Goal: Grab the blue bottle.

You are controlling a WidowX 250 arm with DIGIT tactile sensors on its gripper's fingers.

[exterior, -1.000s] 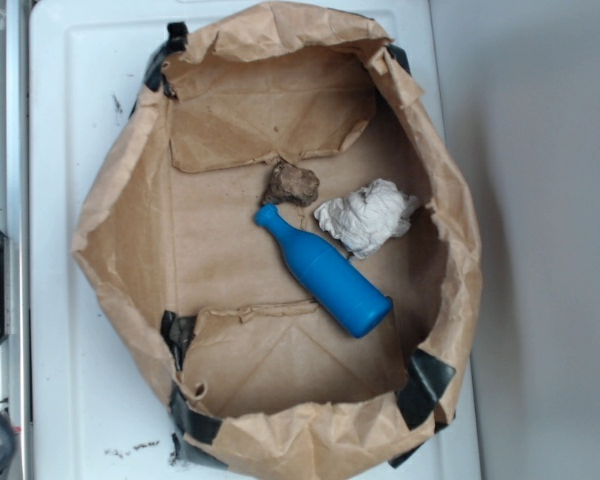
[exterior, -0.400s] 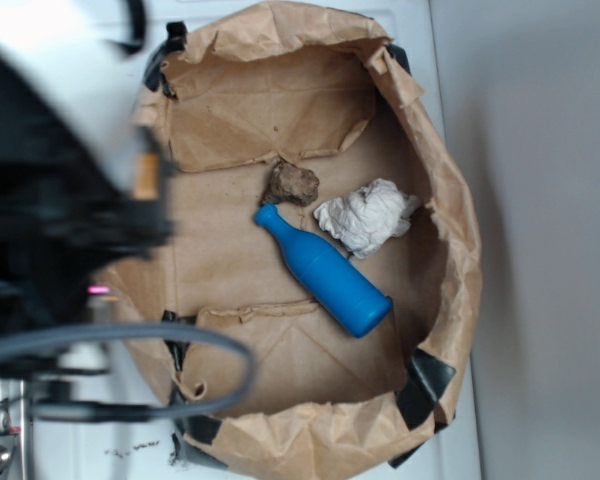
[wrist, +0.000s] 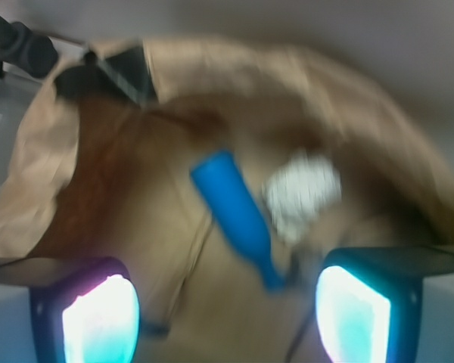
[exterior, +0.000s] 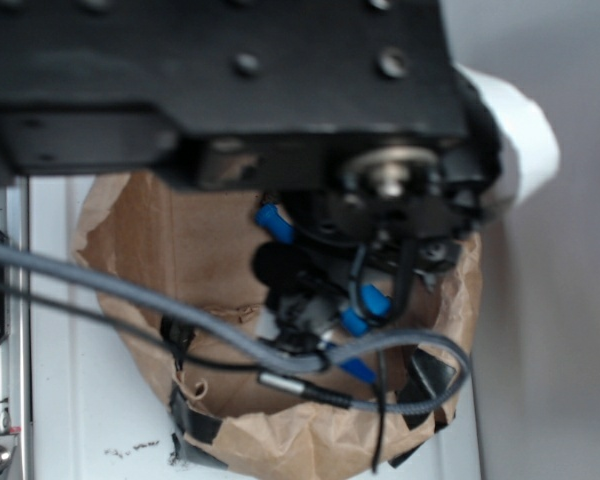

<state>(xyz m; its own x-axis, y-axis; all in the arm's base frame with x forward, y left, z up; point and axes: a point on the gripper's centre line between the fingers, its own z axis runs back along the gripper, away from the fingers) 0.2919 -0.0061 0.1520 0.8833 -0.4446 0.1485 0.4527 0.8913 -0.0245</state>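
The fingers (wrist: 100,321) stand apart and empty at the bottom of the wrist view, above the bottle (wrist: 234,215), which lies on its side on the floor of the paper bag (wrist: 53,174), its neck pointing toward the fingers and its body just beside the paper wad (wrist: 301,195). The bottle looks like smooth, stiff, light plastic, likely to slip or roll, so the wide body is the better place to close across than the narrow neck. In the exterior view the arm (exterior: 220,80) hides part of the bottle.
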